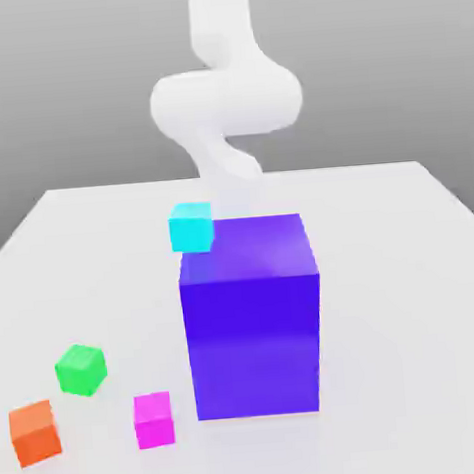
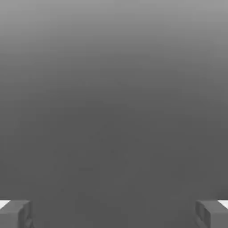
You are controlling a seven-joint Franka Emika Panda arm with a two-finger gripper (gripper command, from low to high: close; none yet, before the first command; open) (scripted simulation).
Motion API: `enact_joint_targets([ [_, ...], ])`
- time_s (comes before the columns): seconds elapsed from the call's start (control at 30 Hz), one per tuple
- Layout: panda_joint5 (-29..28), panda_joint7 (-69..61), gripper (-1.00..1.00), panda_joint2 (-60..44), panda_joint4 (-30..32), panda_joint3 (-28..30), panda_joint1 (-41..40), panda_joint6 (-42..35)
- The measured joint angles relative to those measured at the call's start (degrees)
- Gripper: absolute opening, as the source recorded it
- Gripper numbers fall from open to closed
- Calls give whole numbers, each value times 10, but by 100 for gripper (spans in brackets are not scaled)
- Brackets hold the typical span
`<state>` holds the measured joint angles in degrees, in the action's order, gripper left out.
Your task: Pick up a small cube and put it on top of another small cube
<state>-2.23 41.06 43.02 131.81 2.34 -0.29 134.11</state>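
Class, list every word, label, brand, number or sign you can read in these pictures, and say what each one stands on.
There are none: no text can be read on the big blue-purple block, the cyan cube, the green cube, the orange cube, the magenta cube or the white robot arm.

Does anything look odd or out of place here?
The cyan cube seems a little odd: in the exterior view it shows up by the upper left corner of the big blue-purple block, away from the green, magenta and orange cubes. Nothing looks spilled or damaged.
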Motion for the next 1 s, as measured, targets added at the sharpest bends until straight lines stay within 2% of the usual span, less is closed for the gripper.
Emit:
enact_joint_targets([
  [0.5, -335, -392, 0, -212, -20, 56, -53, 222],
  [1.0, -731, -747, 0, -419, -47, 96, -111, 430],
])
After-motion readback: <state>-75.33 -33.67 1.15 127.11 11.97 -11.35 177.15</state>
